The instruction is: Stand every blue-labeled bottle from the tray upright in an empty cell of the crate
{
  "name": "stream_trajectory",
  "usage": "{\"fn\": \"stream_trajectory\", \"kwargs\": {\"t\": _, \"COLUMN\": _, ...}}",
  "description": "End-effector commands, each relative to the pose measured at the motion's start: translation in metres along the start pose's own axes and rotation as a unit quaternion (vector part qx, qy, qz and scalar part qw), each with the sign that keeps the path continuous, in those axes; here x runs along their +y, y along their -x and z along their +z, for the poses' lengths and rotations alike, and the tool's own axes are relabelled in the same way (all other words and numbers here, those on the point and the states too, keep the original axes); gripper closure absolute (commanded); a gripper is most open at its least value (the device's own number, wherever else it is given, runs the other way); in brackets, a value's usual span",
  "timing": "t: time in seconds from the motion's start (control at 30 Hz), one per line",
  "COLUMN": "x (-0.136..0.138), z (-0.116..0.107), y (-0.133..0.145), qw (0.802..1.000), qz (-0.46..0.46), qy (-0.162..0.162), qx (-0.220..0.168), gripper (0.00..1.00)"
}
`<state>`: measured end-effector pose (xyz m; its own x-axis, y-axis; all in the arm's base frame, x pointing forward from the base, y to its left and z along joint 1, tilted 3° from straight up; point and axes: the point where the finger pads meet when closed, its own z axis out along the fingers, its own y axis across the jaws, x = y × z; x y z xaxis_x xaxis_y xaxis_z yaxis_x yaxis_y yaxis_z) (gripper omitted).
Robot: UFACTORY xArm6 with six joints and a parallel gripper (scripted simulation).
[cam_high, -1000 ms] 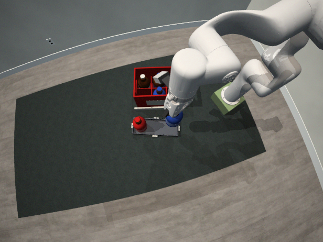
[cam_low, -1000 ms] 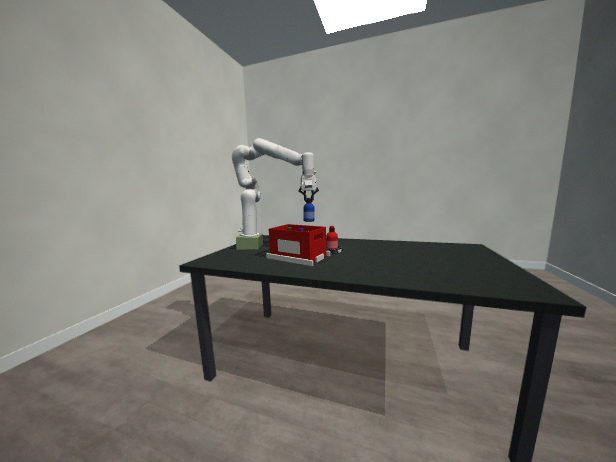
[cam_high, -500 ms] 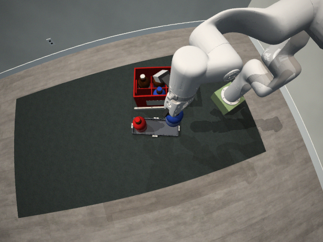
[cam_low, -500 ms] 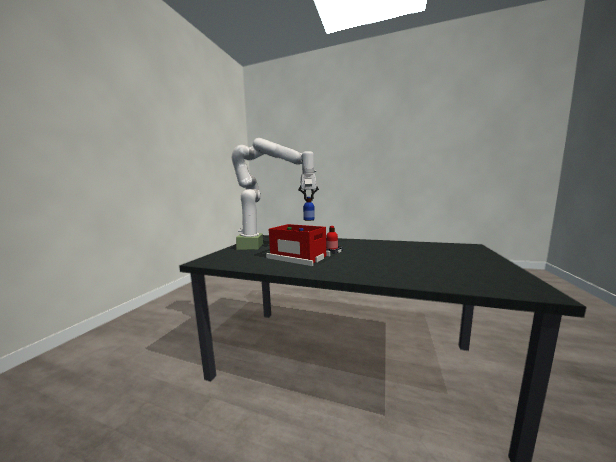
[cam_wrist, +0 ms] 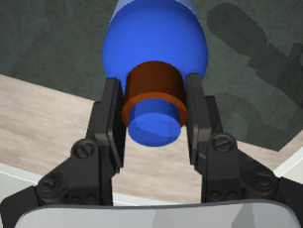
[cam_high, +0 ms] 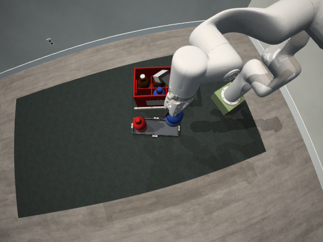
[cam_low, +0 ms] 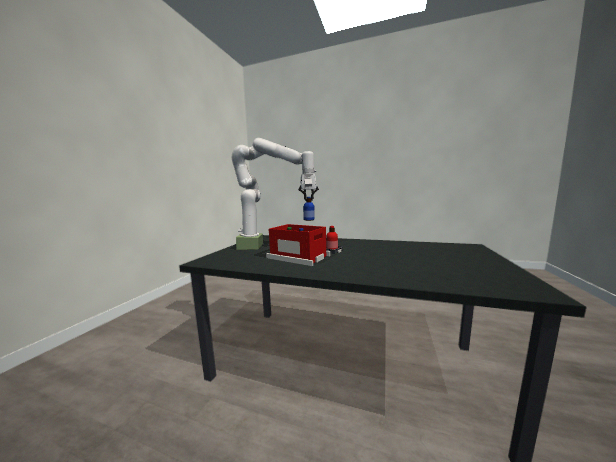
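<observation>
The fingers (cam_high: pixel 170 115) (cam_low: pixel 308 199) grip 1 blue bottle (cam_high: pixel 174 119) (cam_low: pixel 309 211) (cam_wrist: pixel 154 45) by its neck, aloft; the red bottle (cam_high: pixel 139 124) (cam_low: pixel 332 239) stands at the tray's (cam_high: pixel 160 131) 9 o'clock end in the top view.
</observation>
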<state>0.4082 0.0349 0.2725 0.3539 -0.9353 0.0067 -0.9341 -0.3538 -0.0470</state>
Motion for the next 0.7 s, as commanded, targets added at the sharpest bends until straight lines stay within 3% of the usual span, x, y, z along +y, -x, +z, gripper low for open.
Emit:
{"fn": "stream_trajectory", "kwargs": {"t": 0.0, "x": -0.0011, "z": -0.0019, "y": -0.0005, "qw": 1.000, "qz": 0.000, "qy": -0.002, "qx": 0.001, "gripper": 1.00}}
{"fn": "stream_trajectory", "kwargs": {"t": 0.67, "x": -0.0010, "z": -0.0019, "y": -0.0064, "qw": 1.000, "qz": 0.000, "qy": -0.002, "qx": 0.001, "gripper": 1.00}}
